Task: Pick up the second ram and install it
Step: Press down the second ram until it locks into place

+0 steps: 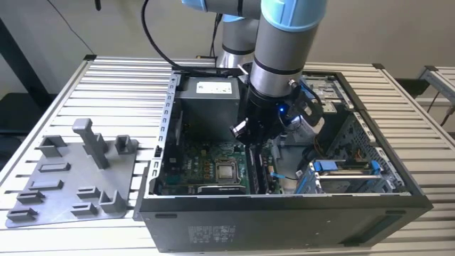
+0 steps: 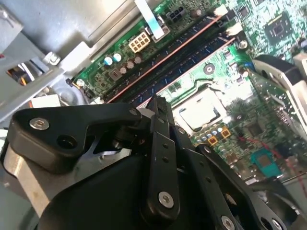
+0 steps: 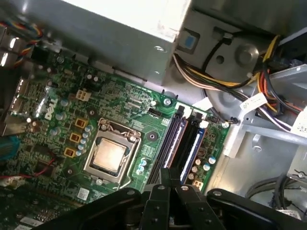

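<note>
My gripper [image 1: 244, 138] hangs inside the open computer case [image 1: 160, 160], low over the motherboard [image 3: 120, 100]. Its black fingertips [image 3: 164, 172] are pressed together with nothing visible between them. They stand directly over the near end of two long dark strips [image 3: 175, 139] lying side by side in the memory slots, one edged in orange and one in blue [image 3: 193, 143]. I cannot tell whether either strip is the second ram seated in place or a bare slot. In the second wrist view the fingertips [image 2: 157, 101] end beside the same slots [image 2: 177, 52].
The processor socket [image 3: 109, 155] sits beside the slots. The grey power-supply box [image 1: 206, 88] and bundled cables [image 3: 230, 81] crowd the case's back. A drive cage [image 1: 344, 173] fills the exterior view's right. A grey fixture plate with upright posts [image 1: 71, 176] lies on the slatted table at the left.
</note>
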Robot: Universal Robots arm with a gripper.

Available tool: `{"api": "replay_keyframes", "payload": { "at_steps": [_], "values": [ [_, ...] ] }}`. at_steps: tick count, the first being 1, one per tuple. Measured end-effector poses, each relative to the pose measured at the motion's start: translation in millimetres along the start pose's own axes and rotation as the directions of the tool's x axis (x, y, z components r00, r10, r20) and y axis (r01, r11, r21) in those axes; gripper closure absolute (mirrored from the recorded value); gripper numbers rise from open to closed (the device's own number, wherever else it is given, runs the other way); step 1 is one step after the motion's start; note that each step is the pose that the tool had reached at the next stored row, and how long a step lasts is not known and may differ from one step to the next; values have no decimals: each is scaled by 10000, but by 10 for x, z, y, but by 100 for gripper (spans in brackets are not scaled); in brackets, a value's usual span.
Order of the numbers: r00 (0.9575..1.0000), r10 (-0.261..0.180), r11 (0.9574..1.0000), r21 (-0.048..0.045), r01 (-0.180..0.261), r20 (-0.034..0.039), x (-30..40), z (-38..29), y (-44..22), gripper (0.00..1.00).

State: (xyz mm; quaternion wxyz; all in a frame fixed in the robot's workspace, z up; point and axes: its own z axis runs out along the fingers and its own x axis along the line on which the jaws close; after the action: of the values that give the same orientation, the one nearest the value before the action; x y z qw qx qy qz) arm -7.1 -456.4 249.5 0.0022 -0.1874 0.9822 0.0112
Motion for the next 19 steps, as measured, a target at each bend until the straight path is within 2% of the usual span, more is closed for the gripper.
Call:
{"api": "replay_keyframes", "payload": {
  "at_steps": [3, 5, 7, 10, 13, 15, 19],
  "values": [
    [9985, -544, 9985, -5, 544, -11, 0, 3, 0, 89],
    [9959, -903, 9959, -8, 903, -19, 0, 4, 0, 89],
    [9918, -1277, 9918, -12, 1277, -27, 0, 4, 0, 89],
    [9834, -1815, 9834, -19, 1815, -37, 0, 5, 0, 89],
    [9720, -2347, 9721, -25, 2347, -48, 0, 6, 0, 89],
    [9630, -2695, 9630, -30, 2695, -54, 1, 6, 0, 89],
    [9409, -3386, 9409, -40, 3386, -65, 1, 7, 0, 89]
  ]
}}
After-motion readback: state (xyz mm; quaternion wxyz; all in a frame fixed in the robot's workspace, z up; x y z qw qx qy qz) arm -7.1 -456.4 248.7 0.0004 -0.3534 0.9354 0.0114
